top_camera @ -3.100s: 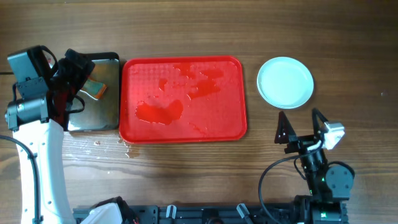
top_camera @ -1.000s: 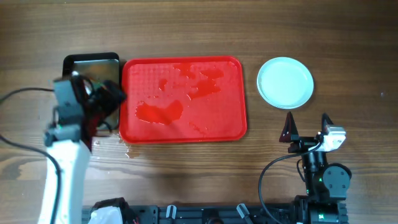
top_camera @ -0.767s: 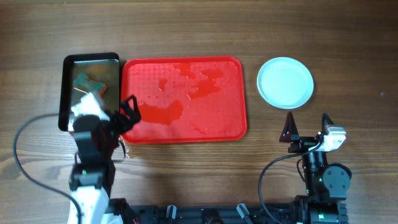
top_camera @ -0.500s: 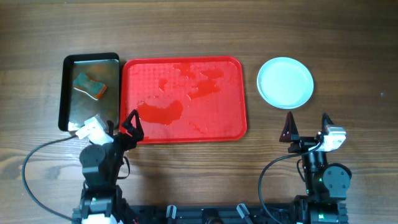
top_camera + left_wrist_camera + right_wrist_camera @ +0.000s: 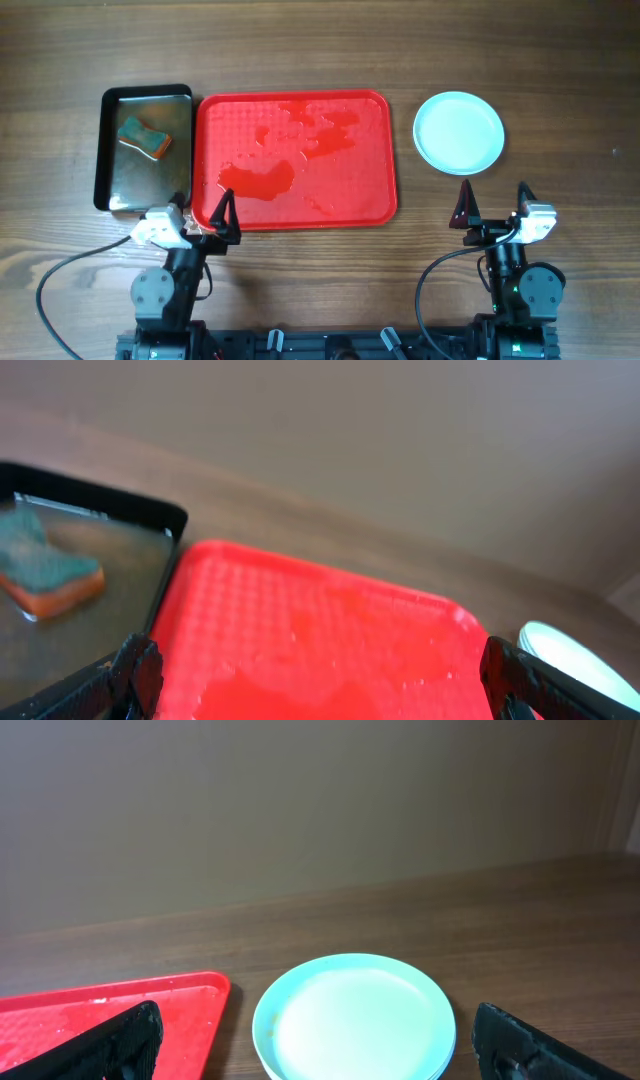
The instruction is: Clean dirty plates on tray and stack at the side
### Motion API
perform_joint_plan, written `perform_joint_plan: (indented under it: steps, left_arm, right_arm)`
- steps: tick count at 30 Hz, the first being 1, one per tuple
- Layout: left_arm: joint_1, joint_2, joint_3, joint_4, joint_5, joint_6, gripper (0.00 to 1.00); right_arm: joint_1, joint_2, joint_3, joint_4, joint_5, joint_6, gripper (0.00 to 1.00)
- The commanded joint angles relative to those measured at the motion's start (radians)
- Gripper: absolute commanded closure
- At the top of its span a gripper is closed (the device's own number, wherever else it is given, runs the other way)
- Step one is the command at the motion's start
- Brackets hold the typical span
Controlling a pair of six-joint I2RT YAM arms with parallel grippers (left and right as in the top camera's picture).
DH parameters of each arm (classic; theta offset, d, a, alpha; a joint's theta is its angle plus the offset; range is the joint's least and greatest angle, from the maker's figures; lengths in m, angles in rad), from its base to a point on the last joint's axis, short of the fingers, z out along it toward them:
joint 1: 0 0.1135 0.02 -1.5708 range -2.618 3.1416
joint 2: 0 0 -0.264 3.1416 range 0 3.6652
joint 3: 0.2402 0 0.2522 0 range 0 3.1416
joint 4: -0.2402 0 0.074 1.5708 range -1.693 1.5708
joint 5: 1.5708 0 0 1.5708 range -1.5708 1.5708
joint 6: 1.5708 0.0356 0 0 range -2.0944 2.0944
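Black tray (image 5: 103, 150) far left, sponge (image 5: 144, 138) inside. Left gripper (image 5: 207, 212) parted, empty, at near-left corner of red tray (image 5: 380, 150); tray wet, puddled. Plates (image 5: 459, 132) piled on table (image 5: 320, 290) just right of it. Right gripper (image 5: 492, 207) parted, empty, near them.

The wet tray (image 5: 330, 625) is seen at centre. A black tray (image 5: 120, 512) is set just beside it at 9 o'clock, with a sponge (image 5: 45, 570) inside. A plate (image 5: 562, 656) is glimpsed at 4 o'clock. The left gripper (image 5: 320, 685) is spread wide.
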Motion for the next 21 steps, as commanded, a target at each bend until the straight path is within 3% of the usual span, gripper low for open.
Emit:
perform_joint_plan:
  steps: [1, 4, 9, 21]
  left_arm:
    - [-0.004, -0.023, -0.006, -0.009, -0.036, 0.035, 0.00]
    - [-0.004, -0.023, -0.006, -0.012, -0.061, 0.036, 0.00]
    - [-0.003, -0.023, -0.006, -0.013, -0.066, 0.146, 0.00]
    - [0.020, -0.023, -0.006, -0.011, -0.053, 0.146, 0.00]
  right_arm:
    - [-0.004, -0.010, -0.002, 0.001, 0.014, -0.019, 0.00]
    - [-0.004, -0.009, -0.002, 0.001, 0.014, -0.019, 0.00]
    - [-0.004, -0.009, -0.002, 0.001, 0.014, -0.019, 0.00]
    - [-0.004, -0.009, -0.002, 0.001, 0.014, -0.019, 0.00]
